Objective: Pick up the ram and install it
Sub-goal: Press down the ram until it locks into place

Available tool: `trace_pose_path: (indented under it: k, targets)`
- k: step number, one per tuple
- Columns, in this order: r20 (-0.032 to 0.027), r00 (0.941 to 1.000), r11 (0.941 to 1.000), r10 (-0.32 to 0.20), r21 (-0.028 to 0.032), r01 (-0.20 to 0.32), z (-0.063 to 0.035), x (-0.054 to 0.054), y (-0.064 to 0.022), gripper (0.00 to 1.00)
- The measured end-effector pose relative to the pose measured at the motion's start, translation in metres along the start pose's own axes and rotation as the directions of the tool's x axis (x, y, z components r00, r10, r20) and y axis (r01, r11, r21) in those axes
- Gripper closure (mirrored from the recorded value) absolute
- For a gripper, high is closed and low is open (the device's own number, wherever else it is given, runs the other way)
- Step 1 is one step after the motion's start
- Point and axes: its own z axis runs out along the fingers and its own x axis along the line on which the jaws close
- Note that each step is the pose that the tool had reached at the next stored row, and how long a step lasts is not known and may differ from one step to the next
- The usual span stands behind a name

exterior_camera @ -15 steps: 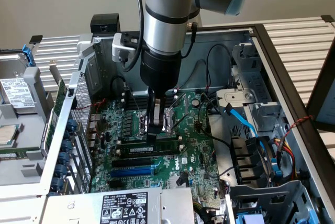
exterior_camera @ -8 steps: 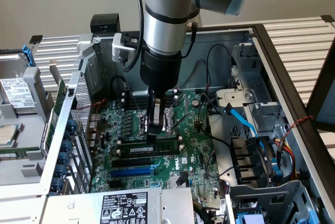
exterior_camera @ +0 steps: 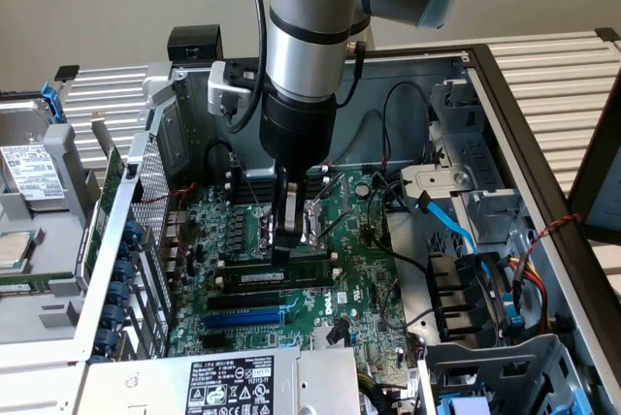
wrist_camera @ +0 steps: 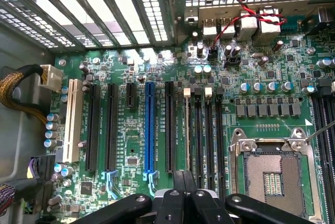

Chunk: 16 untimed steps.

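Observation:
The ram [exterior_camera: 275,277] is a green stick with a white label, standing on edge in a black memory slot of the motherboard [exterior_camera: 364,274] inside the open computer case. In the wrist view the ram [wrist_camera: 187,130] shows edge-on as a thin pale line between black slots. My gripper [exterior_camera: 283,246] points straight down over the ram's middle, fingers shut together, tips at or just above its top edge. The wrist view has the shut gripper [wrist_camera: 183,185] directly over that slot. Whether the tips touch the ram cannot be told.
The open CPU socket [wrist_camera: 272,174] lies right beside the memory slots. A blue slot [wrist_camera: 149,124] and black expansion slots lie on the other side. Blue and black cables [exterior_camera: 456,231], a drive cage [exterior_camera: 485,328] and the power supply [exterior_camera: 233,386] crowd the case.

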Motion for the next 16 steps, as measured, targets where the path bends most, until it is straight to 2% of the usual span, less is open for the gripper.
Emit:
trace_pose_path:
  k: [5,10,14,16]
  targets:
    - [0.0001,1.0,1.0,0.0,0.0001,0.0,-0.0063,0.0007,0.0012,0.89]
    - [0.0002,1.0,1.0,0.0,0.0009,0.0,-0.0066,0.0008,0.0012,0.89]
    - [0.0008,1.0,1.0,0.001,0.0078,-0.001,-0.0066,0.0008,0.0013,0.89]
    - [0.0009,1.0,0.9999,0.001,0.0135,-0.001,-0.0066,0.0007,0.0013,0.89]
